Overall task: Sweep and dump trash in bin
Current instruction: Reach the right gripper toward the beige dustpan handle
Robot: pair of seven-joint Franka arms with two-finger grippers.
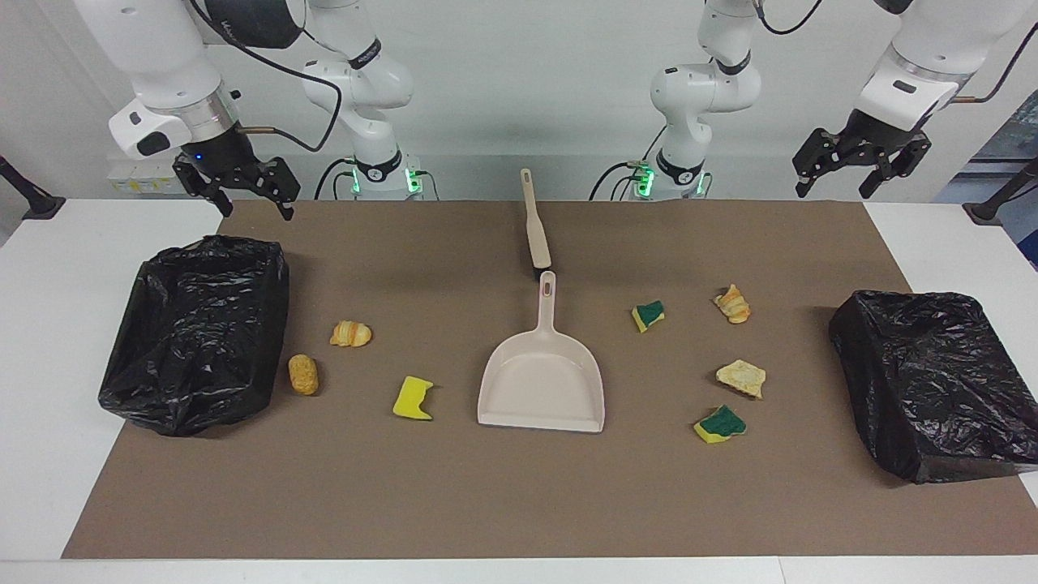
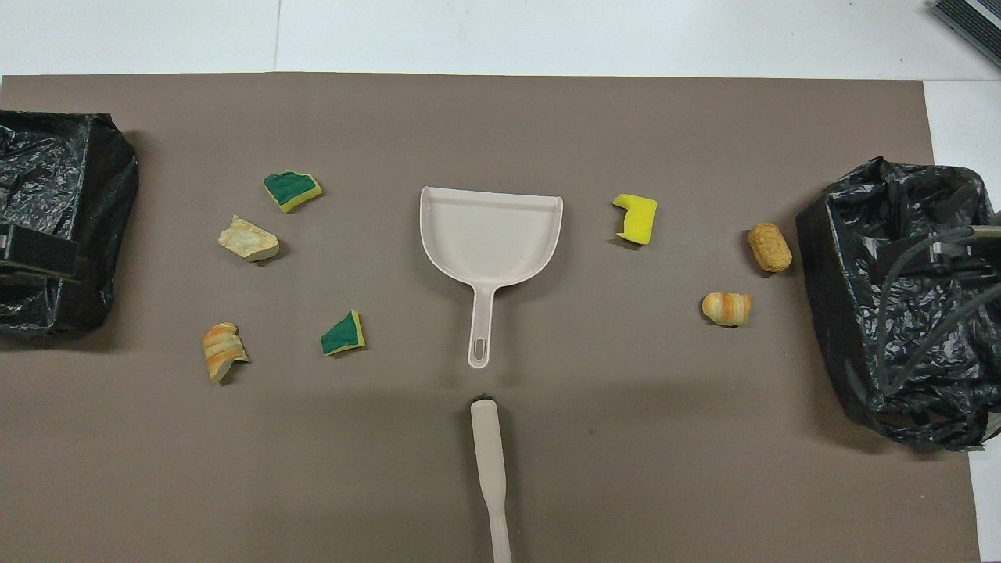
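1. Left tool (image 1: 859,166): raised over the second black-lined bin, left arm's end; fingers spread wide, holding nothing. Arm waits.
2. Right tool (image 1: 239,186): raised at the right arm's end, above the black-lined bin (image 1: 199,328); fingers wide, holding nothing.
3. Trash: seven scraps, none near either tool. Four lie between dustpan (image 1: 542,381) and the second bin (image 1: 932,381): green-topped sponge (image 1: 649,315), striped croissant piece (image 1: 733,304), pale bread chunk (image 1: 740,378), second green sponge (image 1: 720,424).
4. Three toward the right arm's end: yellow sponge (image 1: 413,399), striped roll (image 1: 350,333), tan nugget (image 1: 303,374).
5. Brush (image 1: 535,223) lies mid-worktop, handle toward robots' edge; the mat's outer edge has open room.
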